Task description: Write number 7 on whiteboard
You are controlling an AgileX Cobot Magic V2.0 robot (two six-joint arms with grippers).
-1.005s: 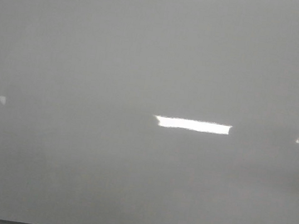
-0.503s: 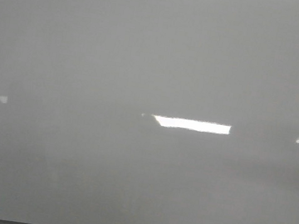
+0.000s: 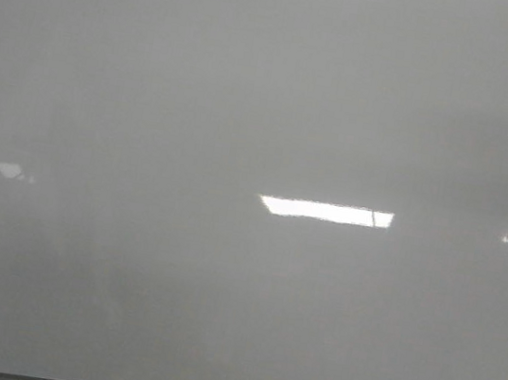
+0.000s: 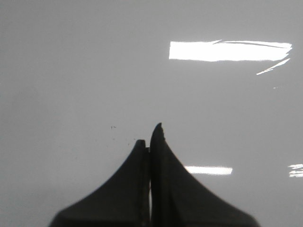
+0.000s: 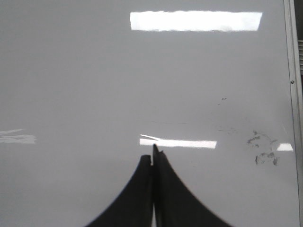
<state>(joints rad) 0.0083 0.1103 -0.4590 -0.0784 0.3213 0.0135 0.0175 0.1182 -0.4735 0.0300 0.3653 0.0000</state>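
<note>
The whiteboard is filling the front view and is showing no number 7; only the reflections near its glare patches have shifted slightly over the last second. The left gripper and right gripper are facing the board with fingers pressed together, holding no visible marker, so writing is judged not yet started.

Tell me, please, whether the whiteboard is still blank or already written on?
Blank of any 7: the whiteboard shows only glare in the front view, with faint smudges near its edge. Both claws, left and right, are shut and hold nothing visible.
</note>
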